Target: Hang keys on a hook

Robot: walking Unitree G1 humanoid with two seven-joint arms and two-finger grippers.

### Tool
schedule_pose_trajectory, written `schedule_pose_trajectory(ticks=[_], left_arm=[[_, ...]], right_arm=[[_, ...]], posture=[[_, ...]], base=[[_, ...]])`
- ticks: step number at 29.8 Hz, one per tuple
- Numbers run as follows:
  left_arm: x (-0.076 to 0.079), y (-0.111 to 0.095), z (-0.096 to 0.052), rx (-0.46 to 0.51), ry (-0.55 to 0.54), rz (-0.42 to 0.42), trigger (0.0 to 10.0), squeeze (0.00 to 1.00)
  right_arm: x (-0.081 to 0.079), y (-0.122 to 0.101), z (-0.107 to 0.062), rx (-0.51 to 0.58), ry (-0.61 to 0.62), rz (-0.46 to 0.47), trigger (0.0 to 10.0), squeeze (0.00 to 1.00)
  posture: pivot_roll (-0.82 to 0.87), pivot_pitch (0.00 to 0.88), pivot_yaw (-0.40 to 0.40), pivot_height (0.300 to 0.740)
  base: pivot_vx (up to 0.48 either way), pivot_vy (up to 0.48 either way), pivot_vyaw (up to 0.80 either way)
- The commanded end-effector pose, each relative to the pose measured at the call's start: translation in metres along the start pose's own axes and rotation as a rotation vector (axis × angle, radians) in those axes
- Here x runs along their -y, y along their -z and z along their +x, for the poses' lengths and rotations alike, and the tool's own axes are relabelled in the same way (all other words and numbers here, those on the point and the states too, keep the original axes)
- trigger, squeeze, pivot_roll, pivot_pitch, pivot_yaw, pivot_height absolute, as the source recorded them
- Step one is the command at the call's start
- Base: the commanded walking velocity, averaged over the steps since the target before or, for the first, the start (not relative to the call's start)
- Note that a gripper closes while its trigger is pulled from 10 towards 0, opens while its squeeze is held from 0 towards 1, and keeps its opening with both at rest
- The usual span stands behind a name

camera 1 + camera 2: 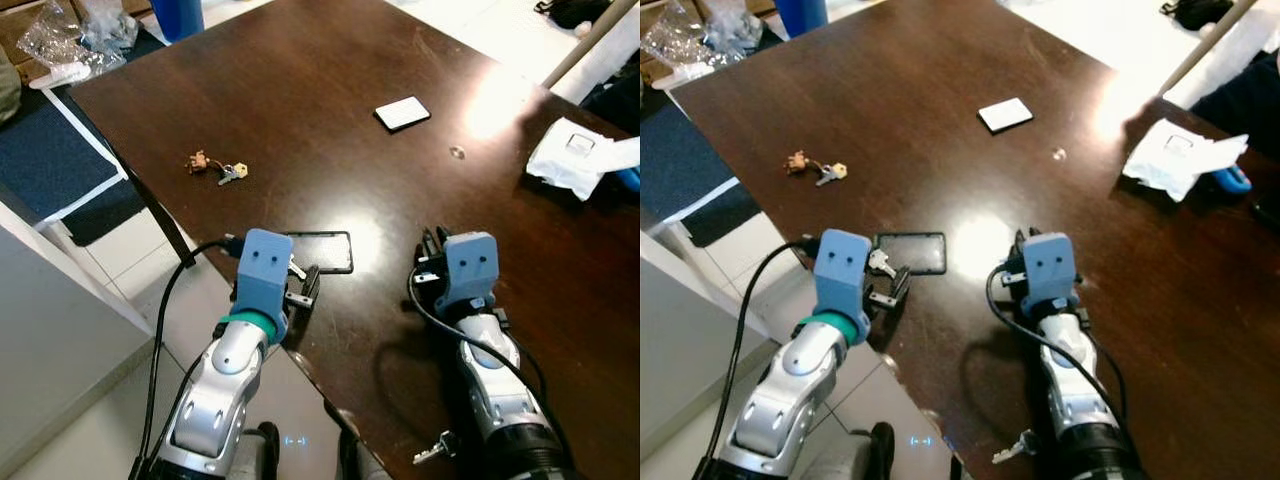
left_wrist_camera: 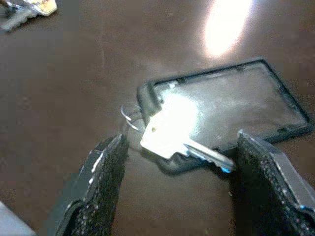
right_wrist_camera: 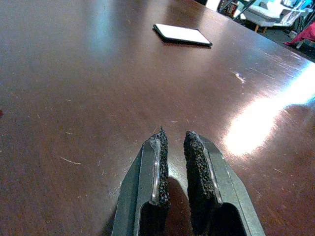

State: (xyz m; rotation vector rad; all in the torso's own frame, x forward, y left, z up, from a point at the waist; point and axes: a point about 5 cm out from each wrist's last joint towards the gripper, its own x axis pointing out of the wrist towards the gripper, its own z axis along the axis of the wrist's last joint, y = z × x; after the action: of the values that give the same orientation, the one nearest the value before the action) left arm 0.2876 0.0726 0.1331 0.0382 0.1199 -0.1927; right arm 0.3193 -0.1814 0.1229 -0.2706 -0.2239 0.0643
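Nearest the camera, two silver arms were seen reaching over the near edge of a dark wooden table (image 1: 330, 110). The left gripper (image 2: 184, 189) was held low with its two black fingers spread wide apart, either side of a single silver key (image 2: 170, 135). That key lay on its ring partly atop a clear, black-rimmed card holder (image 2: 231, 105), touched by neither finger. The right gripper (image 3: 175, 162) was rested just above the bare wood, its two fingers drawn almost together with nothing between them. A second bunch of keys (image 1: 218, 167) with a brown fob was seen farther up the table, toward the left edge. One small white-faced card (image 1: 402, 113) lay beyond the centre, and one crumpled white wrapper (image 1: 570, 158) at the right edge.
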Motion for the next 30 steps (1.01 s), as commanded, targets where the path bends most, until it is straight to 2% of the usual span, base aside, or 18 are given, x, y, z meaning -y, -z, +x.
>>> schedule_pose_trajectory(ticks=[1,8,12,13,14,15,16,17,30], left_arm=[[0.005,0.016,-0.001,-0.1,-0.029,-0.041,10.0,0.0],[0.004,0.02,0.001,-0.173,-0.103,-0.049,10.0,0.0],[0.002,0.023,0.003,-0.202,-0.156,-0.009,10.0,0.0],[0.001,0.026,0.003,-0.212,-0.166,0.008,5.5,0.0],[0.0,0.028,0.002,-0.216,-0.169,0.018,5.5,0.0],[0.0,0.03,0.002,-0.224,-0.171,0.024,1.9,0.0],[-0.001,0.031,0.002,-0.229,-0.173,0.03,1.9,0.0],[-0.002,0.032,0.002,-0.234,-0.174,0.037,0.0,0.0],[-0.006,0.035,0.005,-0.255,-0.197,0.074,0.0,0.0]], right_arm=[[-0.007,0.019,-0.012,-0.096,-0.033,-0.001,10.0,0.0],[-0.007,0.019,-0.013,-0.095,-0.038,-0.005,10.0,0.0],[-0.006,0.019,-0.013,-0.096,-0.039,-0.008,10.0,0.0],[-0.005,0.019,-0.014,-0.096,-0.038,-0.01,10.0,0.0],[-0.005,0.019,-0.014,-0.095,-0.038,-0.011,10.0,0.0],[-0.005,0.019,-0.014,-0.096,-0.037,-0.011,10.0,0.0],[-0.005,0.019,-0.014,-0.095,-0.037,-0.012,10.0,0.0],[-0.005,0.019,-0.014,-0.095,-0.037,-0.012,10.0,0.0],[-0.006,0.018,-0.012,-0.094,-0.036,-0.01,10.0,0.0]], posture=[[0.01,0.229,0.106,0.74],[0.0,0.223,0.107,0.74],[-0.01,0.221,0.105,0.74],[-0.01,0.221,0.105,0.74],[-0.01,0.221,0.105,0.74],[-0.01,0.218,0.107,0.74],[-0.01,0.218,0.107,0.74],[-0.01,0.218,0.107,0.74],[-0.01,0.218,0.109,0.74]], base=[[0.0,0.0,0.0],[0.0,0.0,0.0],[0.0,0.0,0.0],[0.0,0.0,0.0],[0.0,0.0,0.0],[0.0,0.0,0.0],[0.0,0.0,0.0],[0.0,0.0,0.0],[0.0,0.0,0.0]])
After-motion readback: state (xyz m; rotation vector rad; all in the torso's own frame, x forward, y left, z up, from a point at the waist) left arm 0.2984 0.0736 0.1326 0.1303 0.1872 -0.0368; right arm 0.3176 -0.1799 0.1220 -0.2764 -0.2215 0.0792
